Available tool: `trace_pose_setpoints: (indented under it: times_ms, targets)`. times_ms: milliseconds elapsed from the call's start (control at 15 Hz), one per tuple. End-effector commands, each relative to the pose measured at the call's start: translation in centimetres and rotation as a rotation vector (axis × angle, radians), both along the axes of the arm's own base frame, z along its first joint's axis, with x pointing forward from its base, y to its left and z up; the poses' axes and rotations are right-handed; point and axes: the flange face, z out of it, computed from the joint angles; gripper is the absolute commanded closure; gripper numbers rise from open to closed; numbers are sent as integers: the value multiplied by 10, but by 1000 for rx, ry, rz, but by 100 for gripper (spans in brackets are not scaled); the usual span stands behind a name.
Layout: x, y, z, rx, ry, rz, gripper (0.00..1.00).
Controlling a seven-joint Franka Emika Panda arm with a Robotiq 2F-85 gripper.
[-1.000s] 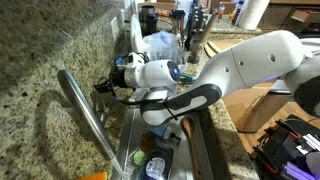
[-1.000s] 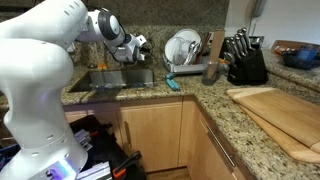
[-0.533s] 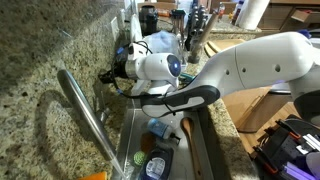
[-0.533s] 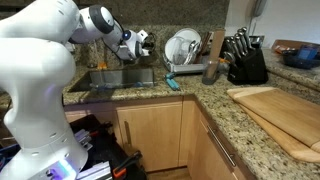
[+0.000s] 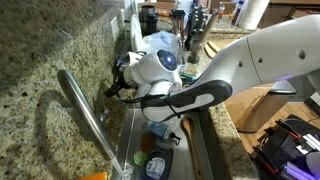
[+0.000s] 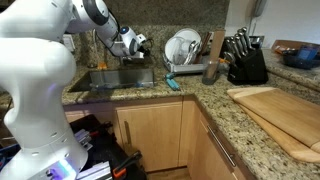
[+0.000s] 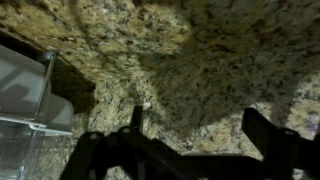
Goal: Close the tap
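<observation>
Since a second ago the wrist has turned a little and the pincer has dropped slightly, while it has stayed close against the granite behind the sink [image 5: 127, 135]. In the wrist view its fingers [image 7: 135, 122] stand apart with only speckled stone between them, holding nothing. The tap [image 5: 84, 112] runs as a slender silver spout across the granite, near the pincer but not touching it. I judge I'm still on the approach. I can't make out the lever, so next I must find it, line up the pincer and push it shut.
</observation>
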Motion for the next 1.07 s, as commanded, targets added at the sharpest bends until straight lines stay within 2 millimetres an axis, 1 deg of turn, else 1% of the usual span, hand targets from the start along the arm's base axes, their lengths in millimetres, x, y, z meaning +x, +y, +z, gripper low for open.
trace_pose_setpoints:
  times_ms: [0, 67, 200, 267, 400, 533, 800, 1000]
  targets:
    - [1, 5, 1, 45, 21, 8, 0]
    - [-2, 11, 4, 107, 51, 22, 0]
    - [-9, 26, 3, 207, 114, 38, 0]
    - [-8, 27, 2, 244, 150, 40, 0]
    - [1, 14, -2, 293, 192, 37, 0]
    - [6, 7, -5, 338, 236, 33, 0]
    - [12, 1, -3, 425, 290, 19, 0]
    - [13, 2, -1, 491, 326, 21, 0]
